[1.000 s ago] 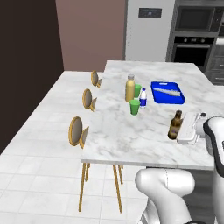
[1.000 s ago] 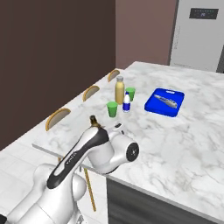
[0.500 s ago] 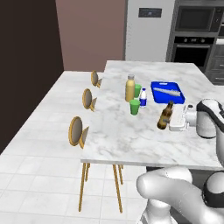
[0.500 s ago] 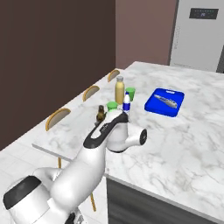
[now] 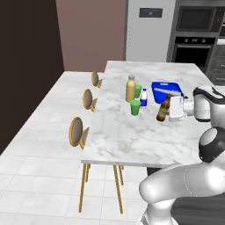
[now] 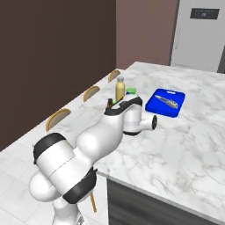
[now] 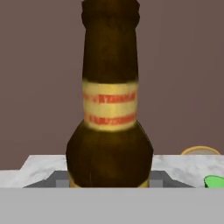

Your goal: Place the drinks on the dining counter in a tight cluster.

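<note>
on the marble table [image 5: 132, 136], the juice bottle [image 5: 130, 88] and water bottle [image 5: 143, 98] stand up-right of centre; the pincer [image 5: 172, 109], clenched on the near-upright beer bottle [image 5: 163, 108], hangs just right of them.

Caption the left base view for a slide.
Two-finger gripper carries slim brown beer bottle over white marble dining counter.

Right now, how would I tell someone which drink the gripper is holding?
On the marble dining counter, look just right of the yellow juice bottle, water bottle and green cups, in front of the blue tray. The gripper holds the beer bottle: the only slim dark brown bottle.
</note>
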